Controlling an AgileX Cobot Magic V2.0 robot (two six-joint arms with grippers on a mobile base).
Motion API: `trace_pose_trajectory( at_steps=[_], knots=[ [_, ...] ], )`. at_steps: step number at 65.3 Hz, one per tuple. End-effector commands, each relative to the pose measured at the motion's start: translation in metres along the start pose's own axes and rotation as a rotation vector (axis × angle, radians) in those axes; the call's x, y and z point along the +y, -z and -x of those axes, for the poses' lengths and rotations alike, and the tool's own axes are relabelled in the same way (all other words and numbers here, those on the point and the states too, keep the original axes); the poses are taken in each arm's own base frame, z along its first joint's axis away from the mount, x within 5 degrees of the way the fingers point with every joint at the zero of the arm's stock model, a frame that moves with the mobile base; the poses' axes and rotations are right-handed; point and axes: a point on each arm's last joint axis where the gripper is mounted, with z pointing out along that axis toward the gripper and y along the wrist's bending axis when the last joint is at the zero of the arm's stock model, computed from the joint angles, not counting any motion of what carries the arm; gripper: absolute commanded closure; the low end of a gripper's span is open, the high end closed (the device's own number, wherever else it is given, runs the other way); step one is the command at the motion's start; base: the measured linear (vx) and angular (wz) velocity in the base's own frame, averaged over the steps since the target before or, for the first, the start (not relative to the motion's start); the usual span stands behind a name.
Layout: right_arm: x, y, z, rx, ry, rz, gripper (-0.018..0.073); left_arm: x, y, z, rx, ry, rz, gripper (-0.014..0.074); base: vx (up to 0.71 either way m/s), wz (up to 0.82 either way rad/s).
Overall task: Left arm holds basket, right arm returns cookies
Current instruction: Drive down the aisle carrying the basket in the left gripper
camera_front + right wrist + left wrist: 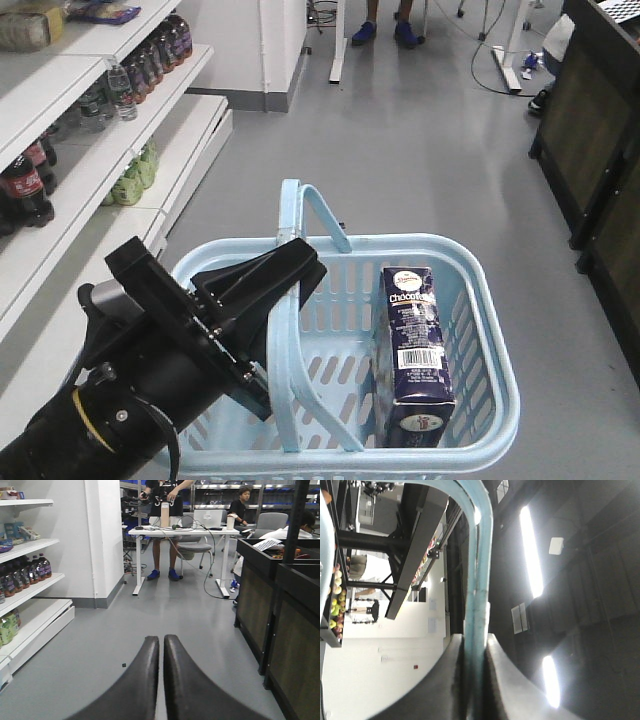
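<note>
A light blue basket (480, 330) hangs in front of me above the grey floor. My left gripper (290, 262) is shut on one of its hoop handles (318, 212); in the left wrist view the blue handle (479, 580) runs up between the black fingers (451, 675), with my left gripper (475, 642) clamped on it. The cookies (412, 355), a dark navy box with a barcode, stand upright inside the basket at its right side. My right gripper (161, 640) is shut with nothing between its fingers and points along the aisle floor. It does not show in the front view.
White shelves (95, 150) with drink bottles (150, 60) line the left side. Dark cabinets (590, 140) stand along the right. A white desk (180, 532) with people and cables is at the far end of the aisle.
</note>
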Motion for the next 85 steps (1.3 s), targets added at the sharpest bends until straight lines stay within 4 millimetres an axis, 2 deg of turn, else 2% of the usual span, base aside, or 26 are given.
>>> trace_pose_trajectory(
  at_steps=[1,85],
  knots=[
    [-0.0001,0.0003,0.0013,-0.067,0.011,-0.001,0.0565,-0.0271,-0.0018,-0.0081,0.051,0.009,-0.196,0.0599,0.03,-0.27],
    [-0.0001,0.0003,0.0013,-0.067,0.011,-0.001,0.0565,-0.0271,-0.0018,-0.0081,0.051,0.009,-0.196,0.0599,0.06,-0.08]
  ],
)
